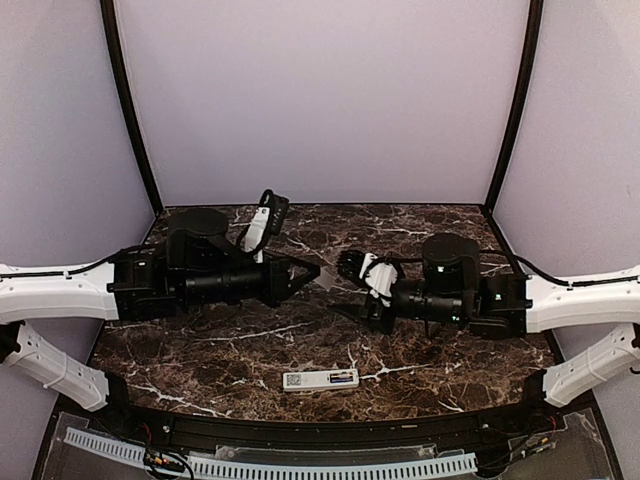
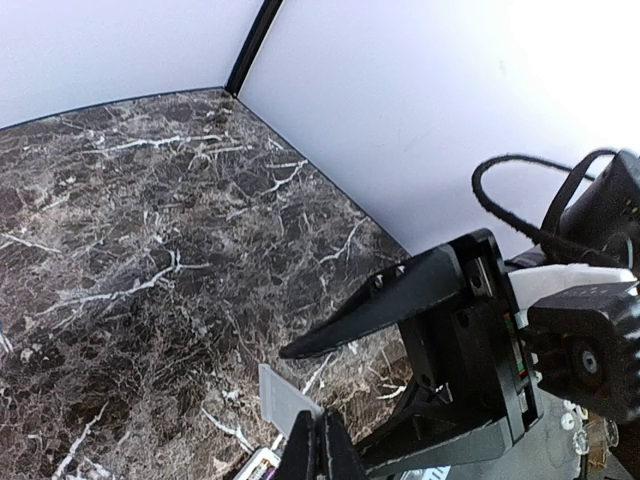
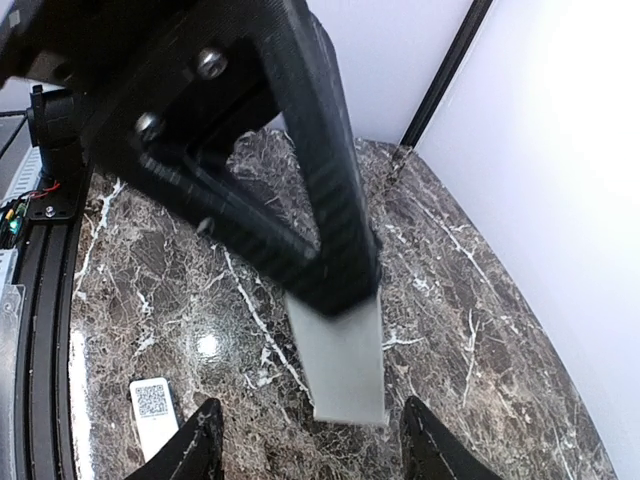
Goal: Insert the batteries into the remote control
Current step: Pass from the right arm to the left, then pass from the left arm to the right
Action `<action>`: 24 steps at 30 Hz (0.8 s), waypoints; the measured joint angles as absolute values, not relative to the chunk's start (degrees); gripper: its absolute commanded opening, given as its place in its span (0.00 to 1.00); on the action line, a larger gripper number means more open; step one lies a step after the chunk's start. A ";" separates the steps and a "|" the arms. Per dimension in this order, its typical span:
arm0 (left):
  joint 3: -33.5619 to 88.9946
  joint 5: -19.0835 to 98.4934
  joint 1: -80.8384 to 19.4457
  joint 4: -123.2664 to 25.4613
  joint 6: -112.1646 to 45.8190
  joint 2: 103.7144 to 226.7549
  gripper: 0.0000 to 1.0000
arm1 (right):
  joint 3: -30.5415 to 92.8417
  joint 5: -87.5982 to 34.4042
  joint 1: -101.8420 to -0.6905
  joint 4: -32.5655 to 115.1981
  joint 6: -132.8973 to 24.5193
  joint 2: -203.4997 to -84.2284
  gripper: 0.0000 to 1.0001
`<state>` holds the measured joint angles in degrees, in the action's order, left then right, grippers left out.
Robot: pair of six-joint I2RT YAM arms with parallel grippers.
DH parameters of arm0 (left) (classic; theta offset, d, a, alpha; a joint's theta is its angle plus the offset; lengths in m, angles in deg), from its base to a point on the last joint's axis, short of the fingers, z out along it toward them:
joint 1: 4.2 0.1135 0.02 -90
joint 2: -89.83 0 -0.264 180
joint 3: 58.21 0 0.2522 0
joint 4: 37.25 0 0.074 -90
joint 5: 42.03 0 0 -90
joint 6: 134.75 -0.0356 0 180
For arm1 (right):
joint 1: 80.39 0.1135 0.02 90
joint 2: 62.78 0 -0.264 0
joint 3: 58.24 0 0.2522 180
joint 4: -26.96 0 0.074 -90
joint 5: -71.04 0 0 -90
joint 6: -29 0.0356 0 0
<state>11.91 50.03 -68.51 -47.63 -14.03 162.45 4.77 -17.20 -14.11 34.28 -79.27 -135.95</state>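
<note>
Remote control (image 1: 320,379) lies flat on the desk (image 1: 200,350) close to the near edge, back side up. Its long axis runs left to right, parallel to that edge. A square code label sits at its left end and a dark recess at its right end.

Left side: the left jaws are fully closed, fingertips (image 2: 338,455) pinched on one end of a thin grey plate (image 3: 345,370). The plate is held in the air above mid-desk and sticks out past the fingertips toward the right arm. It is probably the battery cover.

Centre: the remote lies toward the arm bases from the plate, lower and well apart from it. It sits about midway between the two arms, so neither is clearly nearer. The recess end points to the right arm's side.

Right side: the right jaws stand apart and hold nothing. Their fingertips (image 3: 195,445) sit either side of the plate's free end, with a gap showing on both sides.

Judgement: the next move turns on closing the right jaws on the plate's free end.

Count: one remote and one grey plate. No loose batteries (image 1: 343,378) are seen on the desk. The dark fill in the recess may be them, already seated, but it is too small to count.
</note>
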 measured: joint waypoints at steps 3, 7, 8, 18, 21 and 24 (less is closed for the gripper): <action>11.69 51.71 -68.51 -45.33 -13.11 160.04 0.00 | -2.11 -16.82 -14.11 25.58 -82.00 -130.35 0.63; 11.75 52.11 -68.51 -41.51 -11.96 158.49 0.00 | -5.79 -15.25 -14.18 16.36 -85.52 -127.49 0.64; 11.75 52.04 -68.51 -40.81 -11.72 158.40 0.00 | -5.81 -14.84 -14.24 13.78 -86.67 -127.53 0.63; 15.58 49.77 -68.51 -36.90 -11.34 158.40 0.00 | -3.21 -20.10 -17.59 6.35 -87.77 -128.78 0.55; 16.95 49.11 -68.51 -36.46 -11.54 158.43 0.00 | -1.92 -21.96 -18.37 6.07 -88.10 -128.85 0.54; 17.65 48.90 -68.51 -36.09 -11.54 158.43 0.00 | -1.20 -22.62 -18.48 6.26 -89.08 -128.98 0.55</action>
